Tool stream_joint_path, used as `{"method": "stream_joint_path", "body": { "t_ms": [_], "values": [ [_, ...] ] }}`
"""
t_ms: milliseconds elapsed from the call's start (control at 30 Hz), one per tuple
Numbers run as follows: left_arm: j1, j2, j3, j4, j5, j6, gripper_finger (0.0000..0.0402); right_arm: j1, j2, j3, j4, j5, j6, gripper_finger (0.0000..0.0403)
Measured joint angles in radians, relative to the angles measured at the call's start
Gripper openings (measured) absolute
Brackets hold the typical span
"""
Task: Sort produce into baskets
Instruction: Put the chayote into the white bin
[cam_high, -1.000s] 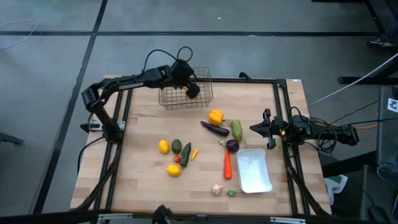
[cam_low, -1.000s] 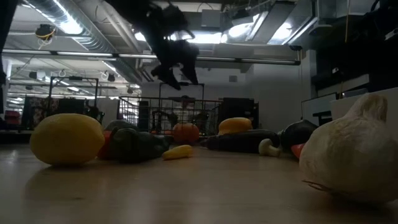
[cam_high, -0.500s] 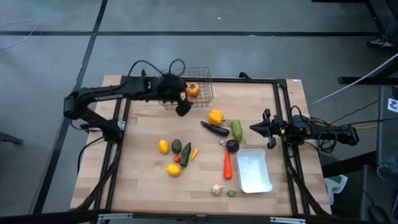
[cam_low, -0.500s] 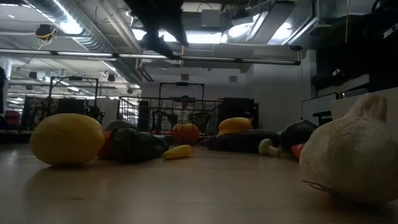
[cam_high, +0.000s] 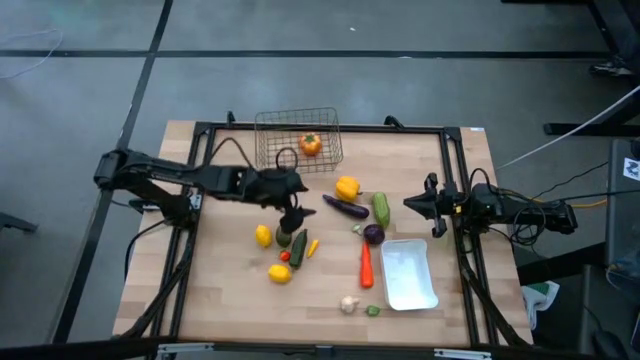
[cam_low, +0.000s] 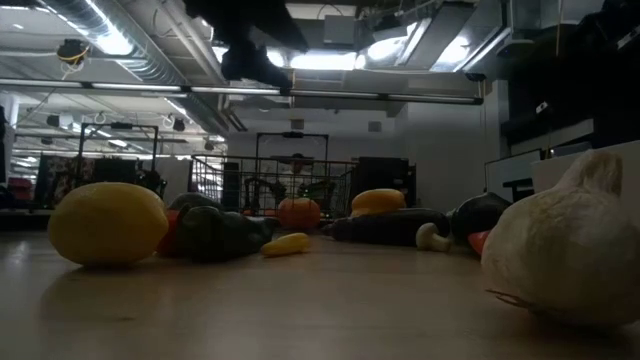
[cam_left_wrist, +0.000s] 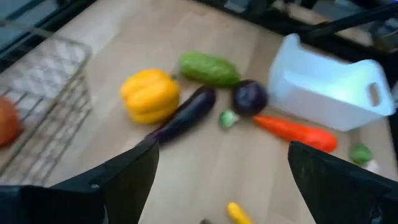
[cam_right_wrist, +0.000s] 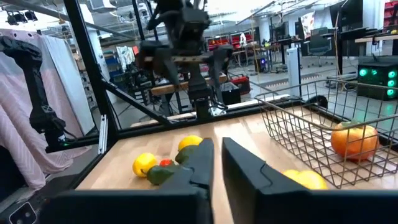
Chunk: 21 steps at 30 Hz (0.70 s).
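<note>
The wire basket (cam_high: 298, 150) stands at the table's far edge with an orange tomato (cam_high: 311, 145) lying in it. My left gripper (cam_high: 296, 214) hovers open and empty above the table's middle, just past the lemon (cam_high: 263, 235) and dark green pieces (cam_high: 284, 236). In its wrist view its fingers (cam_left_wrist: 124, 180) frame the yellow pepper (cam_left_wrist: 149, 94), eggplant (cam_left_wrist: 183, 115), cucumber (cam_left_wrist: 209, 68), carrot (cam_left_wrist: 295, 130) and white tray (cam_left_wrist: 329, 87). My right gripper (cam_high: 425, 205) waits shut at the table's right edge.
A second lemon (cam_high: 280, 272), a small yellow piece (cam_high: 313, 247) and a red one (cam_high: 284, 256) lie near the left gripper. Garlic (cam_high: 348, 304) and a small green piece (cam_high: 372, 311) sit near the front edge, by the tray (cam_high: 408, 273). A black frame rims the table.
My left gripper has swung away from above the wire basket toward the table's near edge and now hangs over the middle, open throughout. The tomato, hidden under it before, shows lying in the basket.
</note>
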Motion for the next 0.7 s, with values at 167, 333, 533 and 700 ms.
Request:
{"method": "stream_joint_path", "body": {
  "t_ms": [167,333,533,700],
  "values": [
    [-0.071,0.000,-0.064,0.129,-0.042,-0.020,0.0351,0.000,0.000,0.002,-0.002,0.016,0.039,0.0114],
    [-0.117,0.000,-0.094,0.152,-0.079,-0.075,0.0351,0.000,0.000,0.004,-0.002,0.051,0.138,0.0189],
    [-0.157,0.003,-0.126,0.183,-0.124,-0.098,0.0351,0.000,0.000,0.005,0.005,0.051,0.161,0.0241],
    [-0.167,0.003,-0.149,0.180,-0.141,-0.138,0.0351,0.000,0.002,0.021,0.004,0.053,0.161,0.0249]
  ]
}}
